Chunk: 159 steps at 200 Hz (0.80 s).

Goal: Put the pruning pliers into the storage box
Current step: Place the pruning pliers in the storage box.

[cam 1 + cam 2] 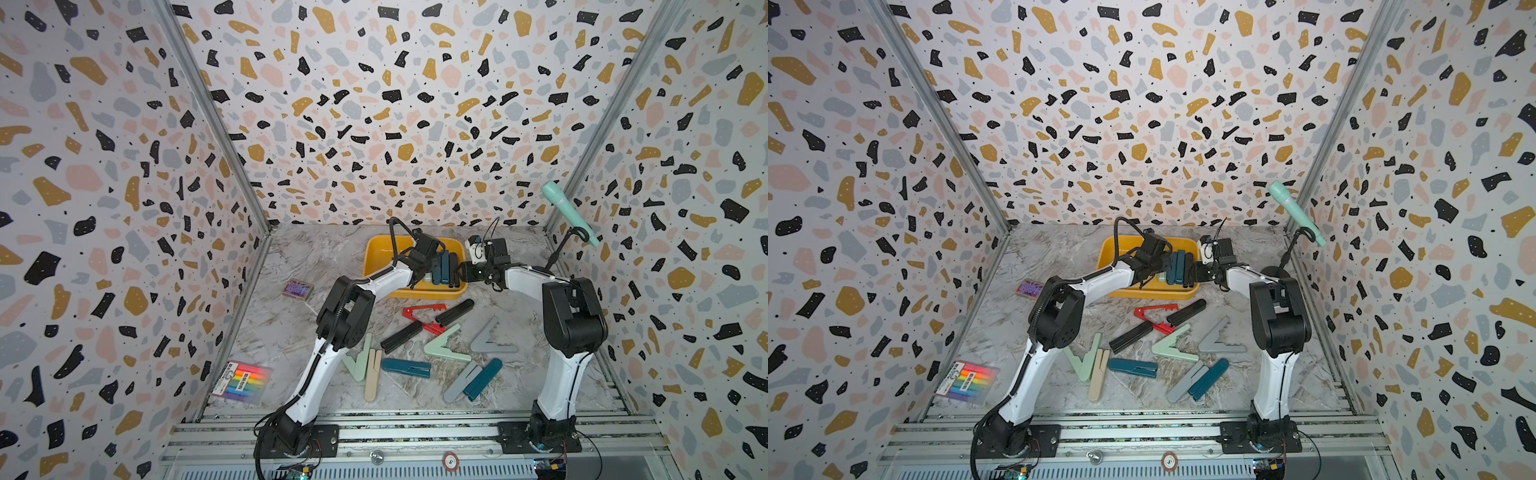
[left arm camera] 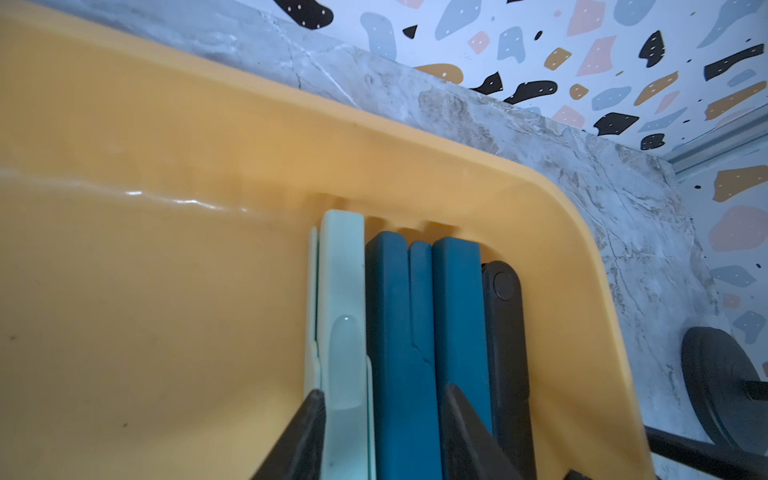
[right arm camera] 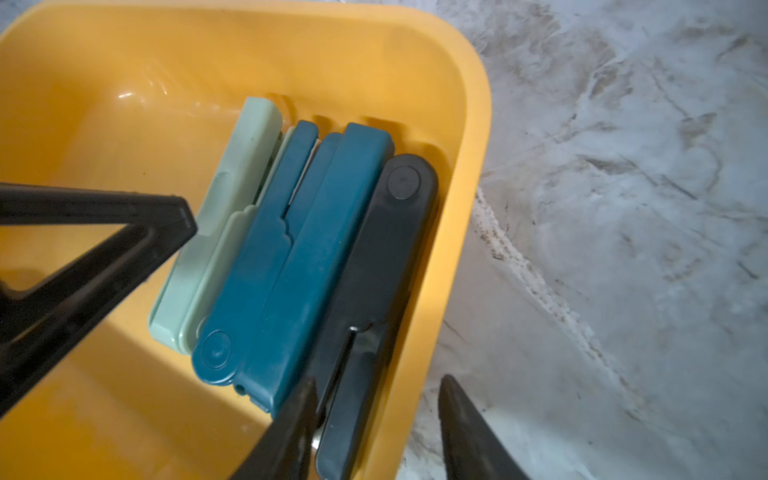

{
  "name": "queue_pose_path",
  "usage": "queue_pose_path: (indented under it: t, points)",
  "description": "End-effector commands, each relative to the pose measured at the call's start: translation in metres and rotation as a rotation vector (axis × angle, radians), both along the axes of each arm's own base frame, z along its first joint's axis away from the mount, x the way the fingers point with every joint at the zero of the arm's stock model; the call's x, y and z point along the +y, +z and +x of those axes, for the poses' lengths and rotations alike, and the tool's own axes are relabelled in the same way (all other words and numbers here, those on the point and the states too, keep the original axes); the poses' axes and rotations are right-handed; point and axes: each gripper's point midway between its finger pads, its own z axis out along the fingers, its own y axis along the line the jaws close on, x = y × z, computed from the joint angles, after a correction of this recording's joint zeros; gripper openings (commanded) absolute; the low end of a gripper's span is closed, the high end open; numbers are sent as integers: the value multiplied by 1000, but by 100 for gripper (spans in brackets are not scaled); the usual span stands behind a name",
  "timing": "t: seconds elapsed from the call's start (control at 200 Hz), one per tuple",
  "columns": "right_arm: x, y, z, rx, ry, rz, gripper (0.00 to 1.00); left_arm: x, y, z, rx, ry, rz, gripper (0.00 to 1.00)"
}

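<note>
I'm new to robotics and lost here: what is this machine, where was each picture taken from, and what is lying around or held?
These are two robot arms fixed at the table's front, each ending in a two-fingered claw. The two wide pictures come from one camera head above the marble table; the close-ups come from cameras on each wrist. Both arms reach over the yellow tray, where a mint tool, two teal tools and a black tool lie side by side. The left claw and right claw stand open over that row; neither seems to hold anything. About ten more tools, including a red tool, lie loose on the table. A marker pack, purple box and mint microphone stand aside.
</note>
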Motion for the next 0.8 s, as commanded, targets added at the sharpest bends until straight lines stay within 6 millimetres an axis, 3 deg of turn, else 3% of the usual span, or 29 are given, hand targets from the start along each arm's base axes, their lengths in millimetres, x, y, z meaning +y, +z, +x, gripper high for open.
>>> queue_pose_path:
  t: [0.0, 0.17, 0.451, 0.646, 0.791]
  points:
    - [-6, 52, 12, -123, 4, -34, 55, -2, 42, 3, -86, 5, -27, 51]
    - [-11, 73, 7, -167, -4, -53, 59, 8, 75, -1, -161, 27, 1, 66]
    - [-18, 87, -9, -213, -9, -64, 64, 33, 121, -28, -277, 22, 76, 83]
    - [-32, 89, -13, -212, -36, -43, 65, 58, 113, -78, -267, -129, 264, 91]
    - [-43, 85, -13, -199, -57, -38, 66, 76, 81, -128, -191, -303, 416, 99]
